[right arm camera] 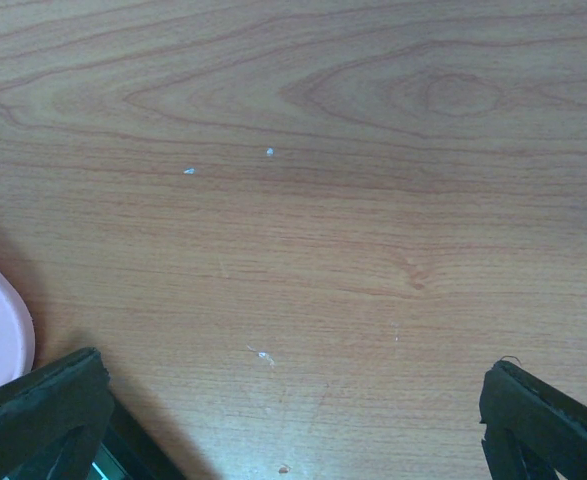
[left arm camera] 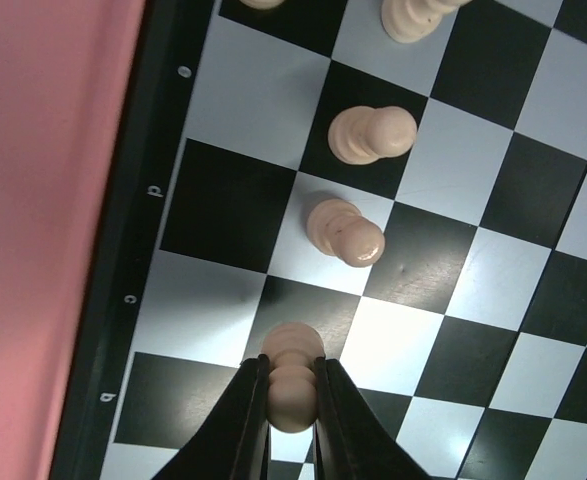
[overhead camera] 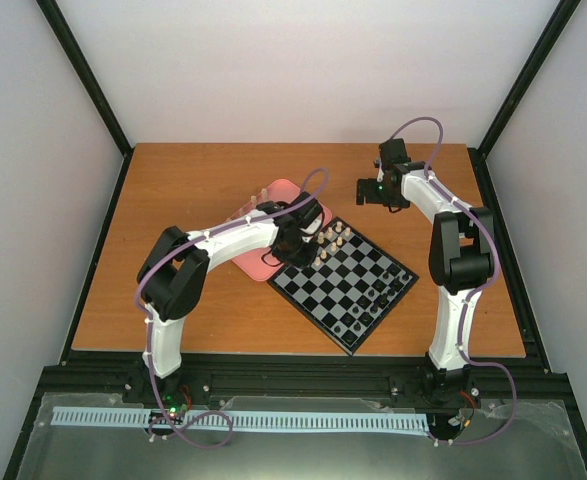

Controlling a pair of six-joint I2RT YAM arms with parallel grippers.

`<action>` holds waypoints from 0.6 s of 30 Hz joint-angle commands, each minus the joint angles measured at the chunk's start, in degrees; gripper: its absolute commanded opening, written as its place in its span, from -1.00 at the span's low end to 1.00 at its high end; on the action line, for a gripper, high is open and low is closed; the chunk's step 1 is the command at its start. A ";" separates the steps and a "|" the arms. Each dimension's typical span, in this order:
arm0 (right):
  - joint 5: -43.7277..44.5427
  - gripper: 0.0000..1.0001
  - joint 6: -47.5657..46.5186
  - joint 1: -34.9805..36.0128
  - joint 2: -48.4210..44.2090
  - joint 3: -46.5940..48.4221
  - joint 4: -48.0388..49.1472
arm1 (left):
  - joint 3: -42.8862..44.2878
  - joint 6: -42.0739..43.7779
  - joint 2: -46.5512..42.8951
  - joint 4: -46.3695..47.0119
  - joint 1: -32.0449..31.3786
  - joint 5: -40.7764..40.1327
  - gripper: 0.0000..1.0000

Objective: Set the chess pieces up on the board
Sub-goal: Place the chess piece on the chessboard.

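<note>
Chess pieces (overhead camera: 331, 240), tiny cream peg-like figures: gathered along the far-left edge of the square black-and-grey checked board (overhead camera: 358, 285), with one more in a gripper just above it.

Far left, on the brown wooden table (overhead camera: 193, 200): pink rounded tray (overhead camera: 276, 188), lying against the board's edge, probably as the supply for the cream side. Contents partly hidden behind the arm.

Just right of the tray: left gripper (left arm camera: 292, 385), pinched tight on a single cream pawn (left arm camera: 294, 348), seemingly by the slim upper part, leaving the wider foot free for the square. Held upright over the second row in from the lettered border, about level with "b" and "c", in line with two standing pawns (left arm camera: 345, 230) of that row. Hence, most likely, the next pawn of the rank. Contact with the square: cannot tell.

Further right on the board: small black pieces (overhead camera: 373, 305) along the opposite edge, well apart from the cream ones, with bare squares between.

Right of the board's far corner: right gripper (right arm camera: 288, 420), spread fully apart, holding nothing, hovering over plain wood. Parked there, by the look of it, to leave the board free for the left arm.
</note>
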 commanded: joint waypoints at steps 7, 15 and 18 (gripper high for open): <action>-0.04 1.00 -0.46 -0.53 -0.73 -0.14 0.36 | 0.25 -1.33 2.74 0.97 -1.59 0.97 -0.98; 0.00 1.00 -0.42 -0.53 -0.75 -0.33 0.38 | 0.64 -1.05 3.76 0.20 -1.62 0.52 -0.97; 0.02 1.00 -0.54 -0.53 -0.66 -0.33 0.35 | 0.92 -0.78 4.12 -0.14 -1.61 0.27 -0.95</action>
